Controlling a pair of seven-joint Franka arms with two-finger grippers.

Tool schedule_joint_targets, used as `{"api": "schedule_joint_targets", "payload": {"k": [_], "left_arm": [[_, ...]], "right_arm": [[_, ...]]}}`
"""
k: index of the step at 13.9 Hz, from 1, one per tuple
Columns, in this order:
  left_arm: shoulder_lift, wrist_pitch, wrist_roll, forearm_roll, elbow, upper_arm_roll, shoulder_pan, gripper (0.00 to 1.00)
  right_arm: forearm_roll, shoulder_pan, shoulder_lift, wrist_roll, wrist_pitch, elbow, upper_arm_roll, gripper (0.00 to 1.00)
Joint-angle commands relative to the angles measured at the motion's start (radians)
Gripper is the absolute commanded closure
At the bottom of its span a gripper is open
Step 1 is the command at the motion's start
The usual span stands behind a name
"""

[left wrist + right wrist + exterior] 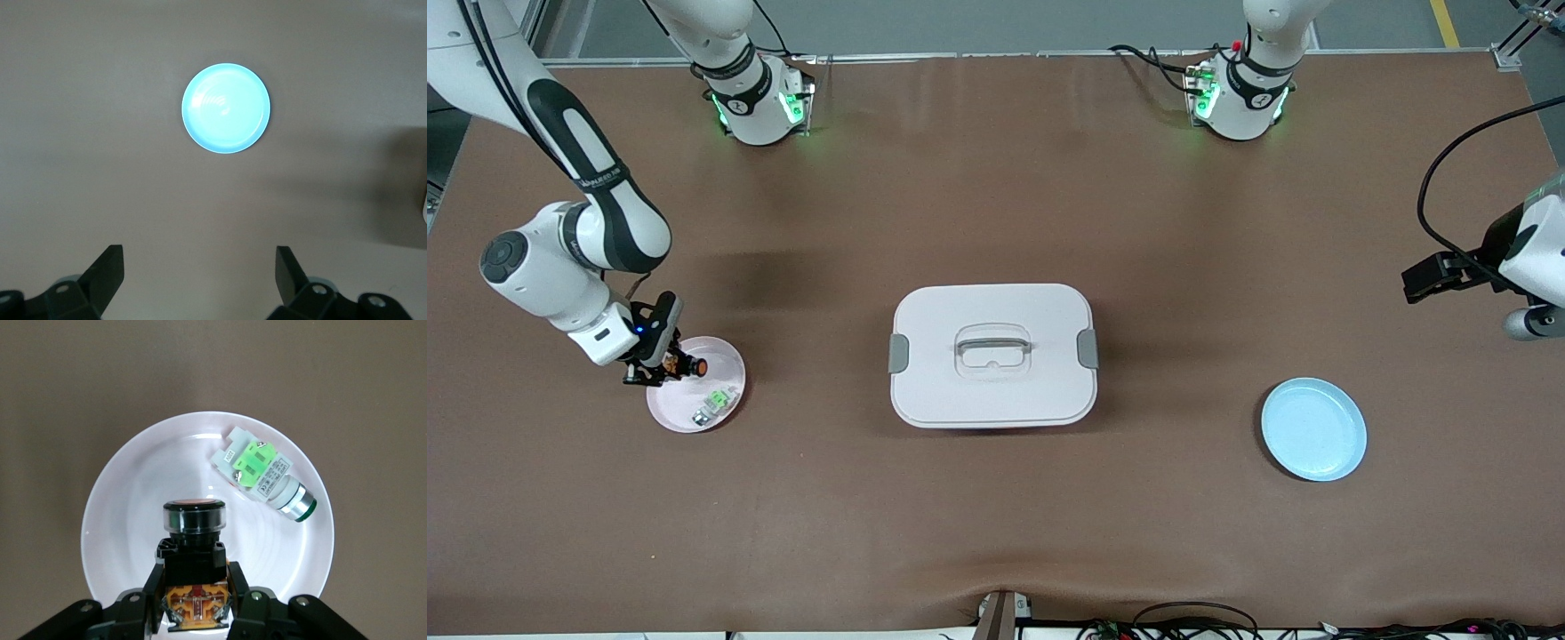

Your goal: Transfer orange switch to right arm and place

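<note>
Clenched on the orange switch [194, 550], the right gripper [660, 362] is held over the pink plate [728, 357] at the right arm's end of the table. In the front view the switch [686, 364] is seen only as a small dark body with an orange tip, just above the plate's rim. The right wrist view gives more: the black body is pinched between the two fingers [148, 603], the round cap points away from the claw, and orange and metal parts show at the end nearest the wrist. In that same view a green-and-white component [265, 475] is seen lying on the plate [113, 520], just past the switch and apart from it; in the front view it is a small pale-green speck [711, 402].

At the table's other end the left gripper [1432, 277] is kept waiting in the air, released, its fingers [107, 273] spread wide with nothing between them. Its wrist view shows the blue plate [226, 108] bare, well clear of the claw, with plain brown table [80, 167] all around it.

Only the front view shows the whole of the white lidded box [992, 355], set at the table's middle between the two plates [1313, 429]. Wide bare brown surface [996, 204] lies between each plate and the box, and between the box and the table's edges.
</note>
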Motion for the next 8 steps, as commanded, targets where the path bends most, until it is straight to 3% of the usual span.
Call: {"api": "schedule_joint_targets", "payload": {"k": [1, 4, 8], "left_arm": [[-0.016, -0.012, 0.039, -0.015, -0.001, -0.009, 0.014, 0.0], [-0.051, -0.004, 0.042, -0.028, -0.007, 0.013, -0.021, 0.0], [-0.14, -0.003, 0.089, -0.158, -0.05, 0.34, -0.273, 0.0]], "right_arm": [[-0.024, -0.017, 0.044, -0.007, 0.025, 0.022, 0.003, 1.0], [-0.024, -0.014, 0.065, 0.002, 0.046, 0.023, -0.023, 1.0], [-0.023, -0.014, 0.073, 0.016, 0.048, 0.023, -0.03, 1.0]]}}
